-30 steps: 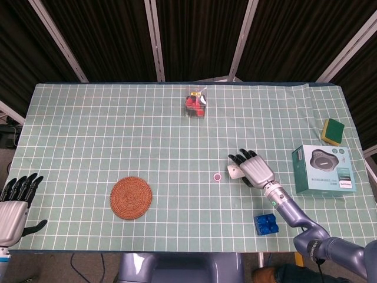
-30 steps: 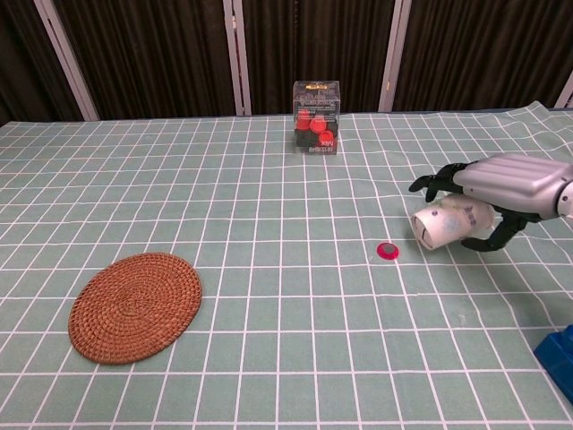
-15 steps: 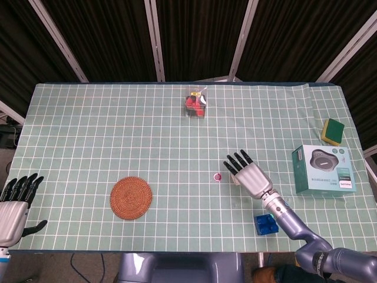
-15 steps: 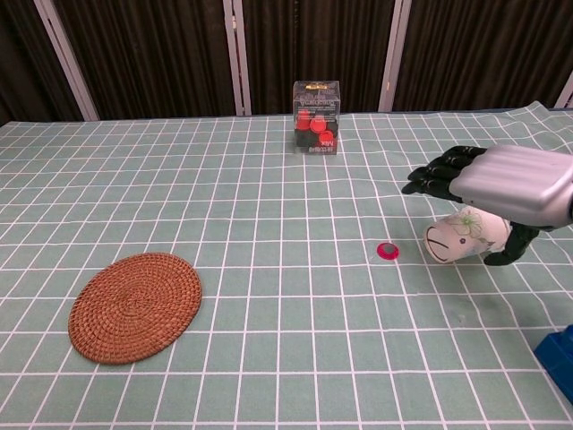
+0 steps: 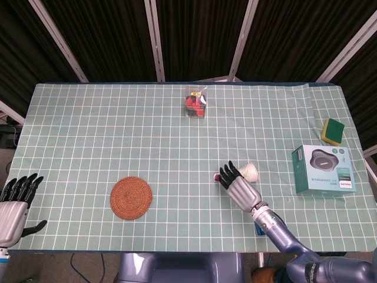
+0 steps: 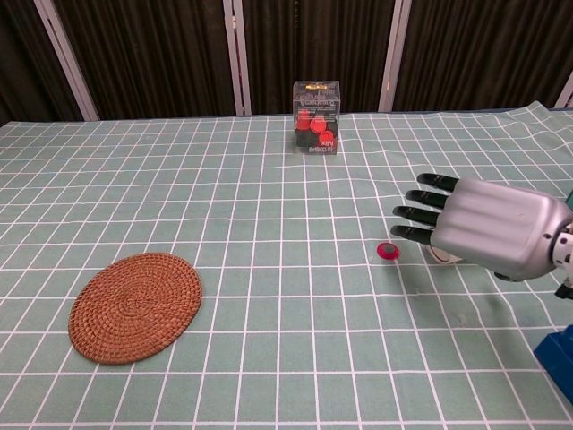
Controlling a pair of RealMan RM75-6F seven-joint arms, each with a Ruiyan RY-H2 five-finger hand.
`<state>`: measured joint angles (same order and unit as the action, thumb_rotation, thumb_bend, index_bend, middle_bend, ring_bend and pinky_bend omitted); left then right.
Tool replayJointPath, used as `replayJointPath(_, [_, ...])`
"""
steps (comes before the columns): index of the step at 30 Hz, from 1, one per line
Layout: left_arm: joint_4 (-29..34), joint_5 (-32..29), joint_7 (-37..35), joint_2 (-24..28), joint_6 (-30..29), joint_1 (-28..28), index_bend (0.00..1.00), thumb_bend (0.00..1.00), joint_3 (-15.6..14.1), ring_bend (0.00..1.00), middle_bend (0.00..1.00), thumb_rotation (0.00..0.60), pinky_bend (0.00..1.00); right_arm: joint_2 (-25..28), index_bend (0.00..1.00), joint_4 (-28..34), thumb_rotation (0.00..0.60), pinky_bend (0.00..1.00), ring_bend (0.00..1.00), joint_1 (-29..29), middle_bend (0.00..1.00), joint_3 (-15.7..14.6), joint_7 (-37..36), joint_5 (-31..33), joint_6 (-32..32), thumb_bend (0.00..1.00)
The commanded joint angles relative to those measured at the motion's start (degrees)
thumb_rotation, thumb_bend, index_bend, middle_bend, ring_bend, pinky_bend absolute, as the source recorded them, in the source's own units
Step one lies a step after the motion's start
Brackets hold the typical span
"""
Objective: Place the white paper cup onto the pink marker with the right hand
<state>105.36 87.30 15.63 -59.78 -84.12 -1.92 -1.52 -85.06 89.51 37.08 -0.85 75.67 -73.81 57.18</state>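
None of the task looks finished from here: the white paper cup (image 5: 250,172) lies tipped on its side on the table, just right of the pink marker (image 5: 215,175), near it but not on it. My right hand (image 5: 237,188) is released, fingers straight and apart, holding nothing, hovering in front of the cup with fingertips beside the marker. In the chest view the hand (image 6: 483,233) hides nearly all of the cup, so I can't tell whether they touch. Left hand (image 5: 13,209) sits off the near left corner, fingers spread, empty.

Left to do, as I judge it: regrasp the cup, stand it up, set it on the marker. A cup on its side may roll when nudged.

Surface: green checked tablecloth (image 5: 118,135) over the table. On it a woven round coaster (image 5: 131,197), a clear box of red pieces (image 5: 195,104) at the far edge, a boxed gadget (image 5: 324,170), a yellow-green sponge (image 5: 333,131), a blue block (image 5: 260,226) partly behind my right arm. Dark curtains behind.
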Motion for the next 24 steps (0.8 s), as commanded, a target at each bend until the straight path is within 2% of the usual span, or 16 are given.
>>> replayJointPath(1, [0.0, 0.0, 0.0, 0.0, 0.0, 0.0, 0.00, 0.00, 0.0, 0.00, 0.00, 0.600, 0.00, -2.3, 0.00, -2.0, 0.600, 0.00, 0.00, 1.0, 0.00, -0.7, 4.6, 1.8, 0.3, 0.10])
replayJointPath(11, [0.0, -0.4, -0.1, 0.0, 0.4, -0.2, 0.00, 0.00, 0.0, 0.00, 0.00, 0.600, 0.00, -5.5, 0.00, -9.1, 0.600, 0.02, 0.00, 2.1, 0.02, -2.3, 8.8, 0.4, 0.9, 0.11])
replayJointPath(16, [0.0, -0.5, 0.0, 0.0, 0.4, -0.2, 0.00, 0.00, 0.0, 0.00, 0.00, 0.600, 0.00, -6.3, 0.00, -11.3, 0.600, 0.14, 0.00, 2.3, 0.13, -2.6, 8.4, -0.3, 0.8, 0.12])
replayJointPath(18, [0.0, -0.5, 0.0, 0.0, 0.4, -0.2, 0.00, 0.00, 0.0, 0.00, 0.00, 0.600, 0.00, -6.4, 0.01, -12.2, 0.600, 0.20, 0.04, 2.5, 0.20, -3.0, 8.1, -1.2, 0.8, 0.13])
replayJointPath(20, [0.1, -0.6, 0.0, 0.0, 0.5, -0.3, 0.00, 0.00, 0.0, 0.00, 0.00, 0.600, 0.00, -6.5, 0.04, -13.0, 0.600, 0.24, 0.09, 2.7, 0.24, -3.3, 7.7, -2.1, 0.7, 0.15])
replayJointPath(24, [0.0, -0.6, 0.0, 0.0, 0.6, -0.3, 0.00, 0.00, 0.0, 0.00, 0.00, 0.600, 0.00, -6.6, 0.15, -15.1, 0.600, 0.35, 0.18, 3.0, 0.34, -4.3, 6.1, -5.2, 1.2, 0.28])
